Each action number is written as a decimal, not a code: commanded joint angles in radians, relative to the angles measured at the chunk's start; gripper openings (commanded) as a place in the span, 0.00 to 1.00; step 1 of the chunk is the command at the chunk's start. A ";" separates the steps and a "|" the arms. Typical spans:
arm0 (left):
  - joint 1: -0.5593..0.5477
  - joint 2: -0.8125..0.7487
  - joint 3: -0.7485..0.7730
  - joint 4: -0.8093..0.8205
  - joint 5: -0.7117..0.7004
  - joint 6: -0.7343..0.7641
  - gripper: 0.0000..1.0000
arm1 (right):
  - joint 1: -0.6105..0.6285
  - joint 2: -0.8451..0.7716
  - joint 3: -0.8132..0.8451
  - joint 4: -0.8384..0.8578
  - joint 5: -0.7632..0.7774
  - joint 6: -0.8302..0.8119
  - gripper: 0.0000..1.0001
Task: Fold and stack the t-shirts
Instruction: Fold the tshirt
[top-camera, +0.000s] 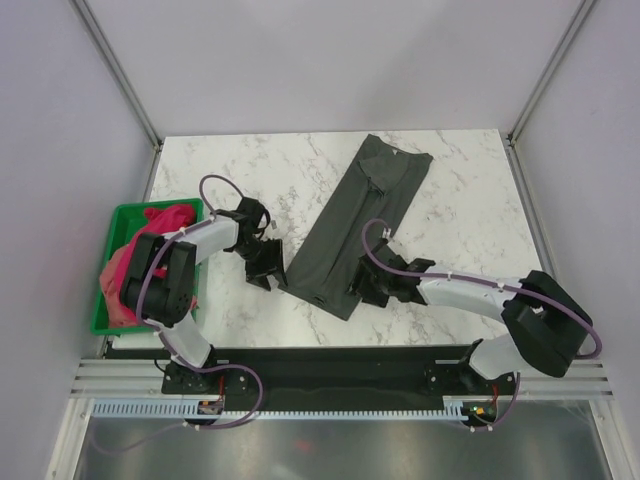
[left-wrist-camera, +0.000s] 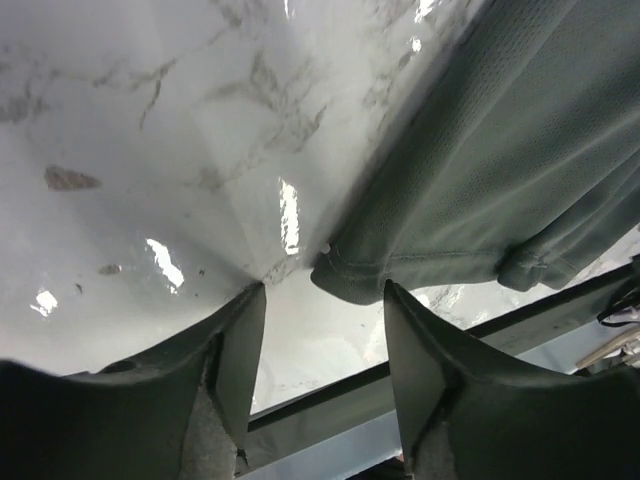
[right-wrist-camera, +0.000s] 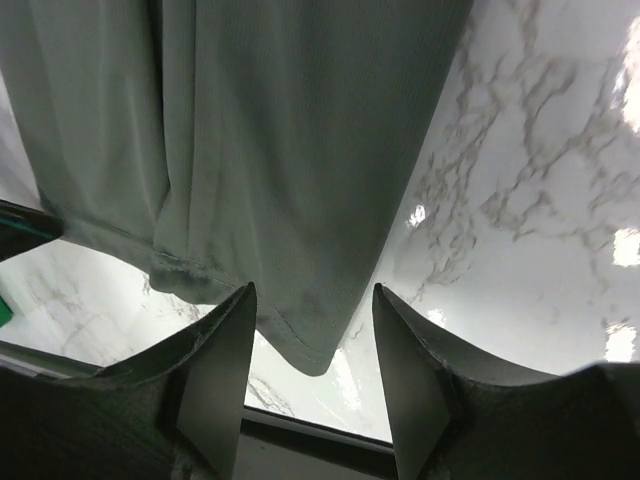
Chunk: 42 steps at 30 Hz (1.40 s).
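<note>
The dark charcoal grey t-shirt (top-camera: 362, 218) lies on the marble table, folded into a long narrow strip running from the back middle to the front. My left gripper (top-camera: 268, 262) is open, just left of the strip's near left corner (left-wrist-camera: 345, 275). My right gripper (top-camera: 362, 283) is open, with the strip's near right corner (right-wrist-camera: 310, 350) lying on the table below its fingers. A magenta-pink t-shirt (top-camera: 150, 240) and a paler pink one (top-camera: 118, 300) are heaped in the green bin, partly hidden by the left arm.
The green plastic bin (top-camera: 128, 212) stands at the table's left edge. The marble table (top-camera: 250, 170) has a black front rail (left-wrist-camera: 420, 355) close below both grippers. Grey walls and metal posts enclose the back and sides.
</note>
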 joint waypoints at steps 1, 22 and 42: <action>-0.003 -0.054 -0.023 -0.020 -0.030 -0.001 0.61 | 0.089 0.020 -0.024 0.028 0.105 0.116 0.58; -0.046 -0.228 0.003 0.007 0.079 -0.018 0.60 | 0.277 0.088 0.007 -0.182 0.210 0.170 0.00; -0.438 -0.264 -0.298 0.442 0.053 -0.472 0.56 | 0.277 -0.473 -0.275 -0.543 0.157 0.102 0.00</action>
